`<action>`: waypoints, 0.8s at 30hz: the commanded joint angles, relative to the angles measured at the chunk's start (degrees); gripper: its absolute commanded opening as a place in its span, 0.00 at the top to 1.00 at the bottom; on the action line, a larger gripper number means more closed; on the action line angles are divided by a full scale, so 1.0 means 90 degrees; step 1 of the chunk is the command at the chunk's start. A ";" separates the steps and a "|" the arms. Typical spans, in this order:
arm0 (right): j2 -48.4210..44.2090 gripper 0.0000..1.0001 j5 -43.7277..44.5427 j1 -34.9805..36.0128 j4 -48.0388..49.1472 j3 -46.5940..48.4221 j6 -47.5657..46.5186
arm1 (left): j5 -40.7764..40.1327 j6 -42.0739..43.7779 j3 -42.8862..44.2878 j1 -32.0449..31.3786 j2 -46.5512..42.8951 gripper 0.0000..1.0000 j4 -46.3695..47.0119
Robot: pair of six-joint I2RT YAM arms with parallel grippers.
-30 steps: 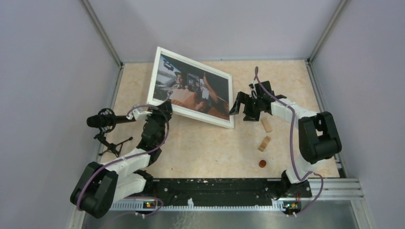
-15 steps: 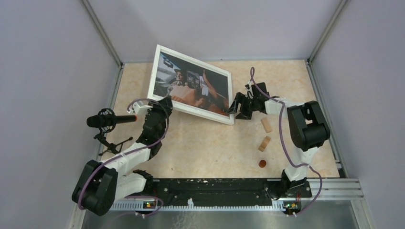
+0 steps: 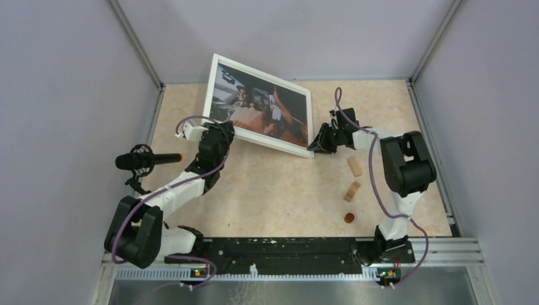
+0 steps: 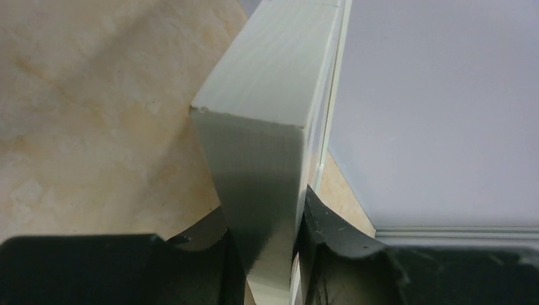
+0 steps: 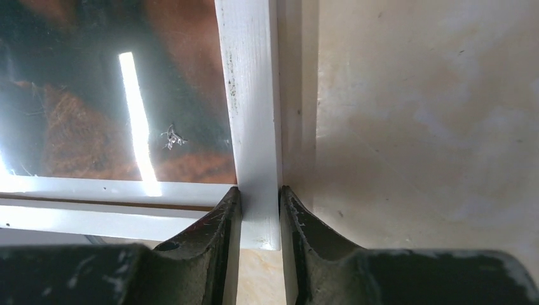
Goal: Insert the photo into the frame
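The photo [image 3: 260,111] sits tilted in the upper centre of the top view. Its upper left corner overlaps the back wall, and its near edge slants down toward the right. My left gripper [image 3: 214,135] is narrowed onto its lower left corner, and the wrist view shows the thick pale edge pinched between both fingers. My right gripper [image 3: 316,145] is clamped on the lower right corner, one finger on each side of the white border. Below the near edge, the table [image 3: 273,190] lies bare across the lower centre between my arms. Two wooden blocks [image 3: 353,178] and a small brown disc [image 3: 349,218] lie at right of centre, below my right gripper. A microphone [image 3: 143,160] stands at the left edge, beside my left arm.
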 commanded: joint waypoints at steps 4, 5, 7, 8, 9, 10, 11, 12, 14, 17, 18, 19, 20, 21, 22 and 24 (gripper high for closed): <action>-0.0659 0.81 0.0620 -0.0199 -0.0877 0.0223 -0.0446 | 0.0442 -0.0713 0.1122 0.0200 0.0690 1.00 -0.3271; -0.0737 0.82 0.0615 -0.0224 -0.1028 0.0327 -0.0485 | 0.0562 -0.0880 0.1206 0.0253 0.0764 1.00 -0.3522; -0.0931 0.83 0.0561 -0.0240 -0.1399 0.0659 -0.0656 | 0.0763 -0.1099 0.1336 0.0334 0.0886 1.00 -0.3786; -0.0977 0.83 0.0526 -0.0246 -0.1601 0.0853 -0.0745 | 0.0884 -0.1162 0.1372 0.0386 0.0935 1.00 -0.3842; -0.1006 0.85 0.0535 -0.0242 -0.1829 0.1050 -0.0812 | 0.0952 -0.1228 0.1431 0.0434 0.0995 1.00 -0.3927; -0.1011 0.88 0.0585 -0.0241 -0.2093 0.1269 -0.0900 | 0.0994 -0.1268 0.1473 0.0474 0.1061 1.00 -0.4020; -0.1006 0.91 0.0658 -0.0241 -0.2322 0.1532 -0.0958 | 0.1074 -0.1295 0.1508 0.0521 0.1144 1.00 -0.4071; -0.0972 0.92 0.0703 -0.0241 -0.2530 0.1704 -0.1031 | 0.1169 -0.1366 0.1516 0.0578 0.1216 1.00 -0.4092; -0.0808 0.96 0.0670 -0.0238 -0.2942 0.2036 -0.1166 | 0.1400 -0.1476 0.1500 0.0688 0.1361 1.00 -0.4067; -0.0554 1.00 0.0588 -0.0238 -0.3264 0.2342 -0.1284 | 0.1684 -0.1635 0.1493 0.0787 0.1643 1.00 -0.4045; -0.0509 1.00 0.0589 -0.0241 -0.3297 0.2393 -0.1283 | 0.1782 -0.1696 0.1480 0.0813 0.1728 1.00 -0.4016; -0.0482 1.00 0.0598 -0.0241 -0.3314 0.2456 -0.1270 | 0.1863 -0.1765 0.1464 0.0845 0.1802 1.00 -0.4003; -0.0463 1.00 0.0603 -0.0241 -0.3330 0.2525 -0.1246 | 0.1931 -0.1836 0.1464 0.0869 0.1889 1.00 -0.4029; -0.0458 1.00 0.0582 -0.0241 -0.3322 0.2585 -0.1230 | 0.1983 -0.1914 0.1469 0.0891 0.1946 1.00 -0.4056; -0.0452 1.00 0.0546 -0.0241 -0.3310 0.2647 -0.1202 | 0.2012 -0.1962 0.1474 0.0895 0.1992 1.00 -0.4054; -0.0413 1.00 0.0446 -0.0240 -0.3312 0.2762 -0.1147 | 0.2045 -0.2029 0.1461 0.0896 0.2058 1.00 -0.4023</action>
